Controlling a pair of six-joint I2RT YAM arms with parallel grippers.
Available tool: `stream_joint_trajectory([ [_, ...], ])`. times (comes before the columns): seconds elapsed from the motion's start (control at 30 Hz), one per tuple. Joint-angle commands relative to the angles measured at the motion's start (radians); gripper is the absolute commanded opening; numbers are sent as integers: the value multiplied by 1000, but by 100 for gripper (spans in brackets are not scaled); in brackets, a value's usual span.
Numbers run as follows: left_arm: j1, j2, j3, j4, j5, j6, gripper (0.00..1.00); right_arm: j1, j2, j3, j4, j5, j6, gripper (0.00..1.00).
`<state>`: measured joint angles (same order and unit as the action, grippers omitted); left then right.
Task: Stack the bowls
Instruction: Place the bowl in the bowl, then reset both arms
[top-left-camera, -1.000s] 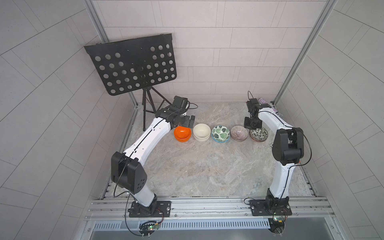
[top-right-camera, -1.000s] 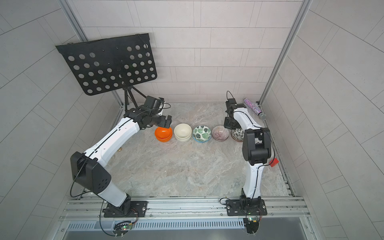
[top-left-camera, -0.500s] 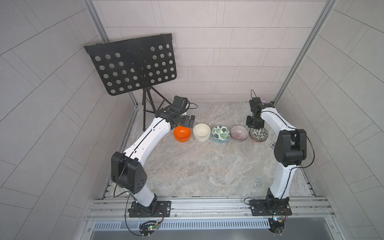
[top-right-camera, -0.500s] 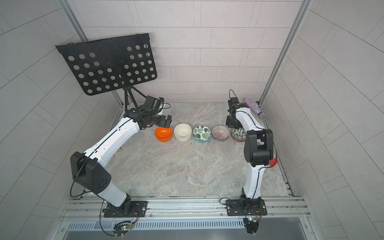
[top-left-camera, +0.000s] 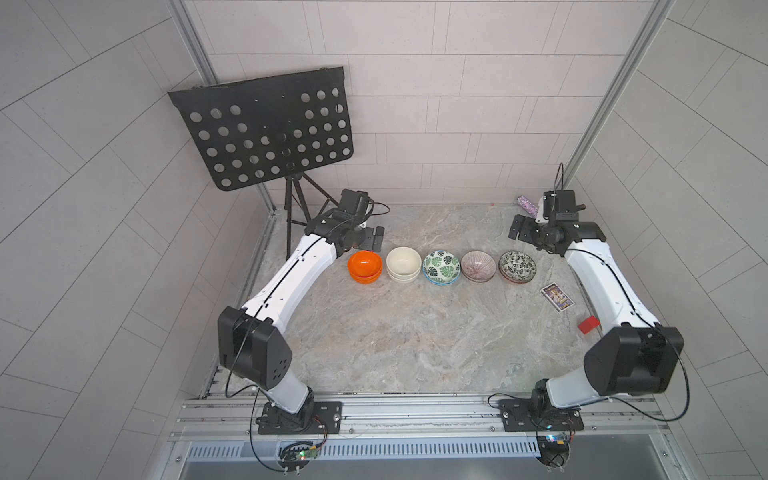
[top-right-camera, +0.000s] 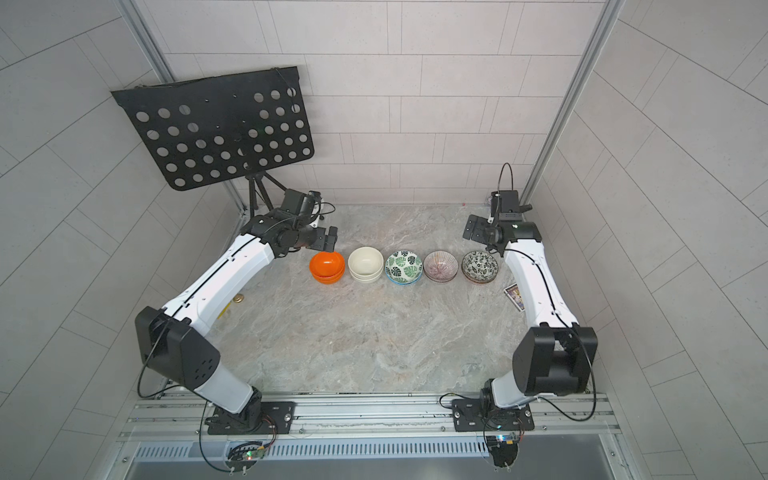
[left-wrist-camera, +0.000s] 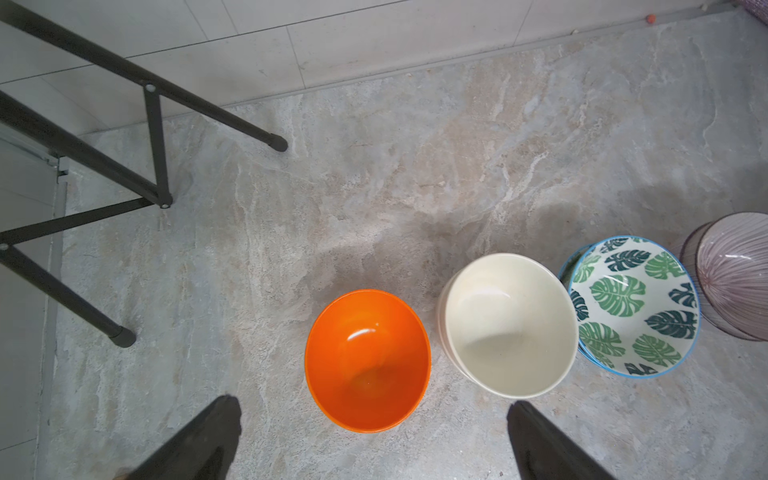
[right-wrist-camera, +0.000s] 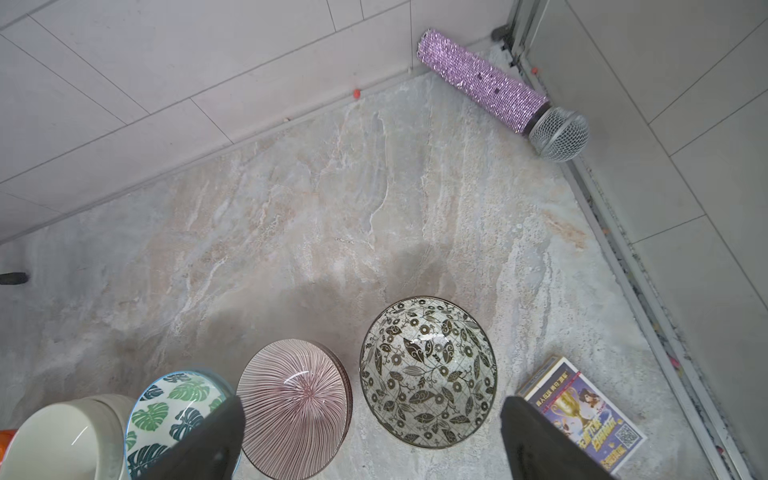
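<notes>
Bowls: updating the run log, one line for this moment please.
bowls: five stacks in a row | left pincer: open, empty | right pincer: open, empty

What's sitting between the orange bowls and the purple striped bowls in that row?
Two stacks: the cream bowls, next to the orange bowls, then the green-leaf bowls beside the purple striped bowls. Both top views show it.

Right wrist view is annoying: one finger of the right pincer (right-wrist-camera: 372, 405) blocks part of the green-leaf bowl (right-wrist-camera: 166, 409), the other finger covers a corner of the card (right-wrist-camera: 582, 409). Cream bowl (right-wrist-camera: 58, 440) beyond that gets chopped by the frame edge. Left wrist view clips the purple striped bowl (left-wrist-camera: 735, 270) too.
</notes>
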<state>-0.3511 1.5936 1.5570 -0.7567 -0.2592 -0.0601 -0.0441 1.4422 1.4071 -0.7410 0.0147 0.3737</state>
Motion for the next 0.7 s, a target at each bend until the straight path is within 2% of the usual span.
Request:
stream_joint_trajectory([
  [0.0,69,-53,-49,28,8,-32,100,-27,-60,-71,126,-38,2,100],
  [0.13,147,-86,-110,56,22,-94,100,-42,-147,-221,277,12,-29,100],
  [0.33,179,-142,-184,117,-43,-130,100,-41,-274,-619,779,-44,-127,100],
  [0.53,227,-151,-249,182,-61,-151,100,-42,-169,-709,884,-17,-178,100],
  [0.67,277,-162,-336,250,-73,-174,100,-43,-109,-826,1079,-2,-182,100],
])
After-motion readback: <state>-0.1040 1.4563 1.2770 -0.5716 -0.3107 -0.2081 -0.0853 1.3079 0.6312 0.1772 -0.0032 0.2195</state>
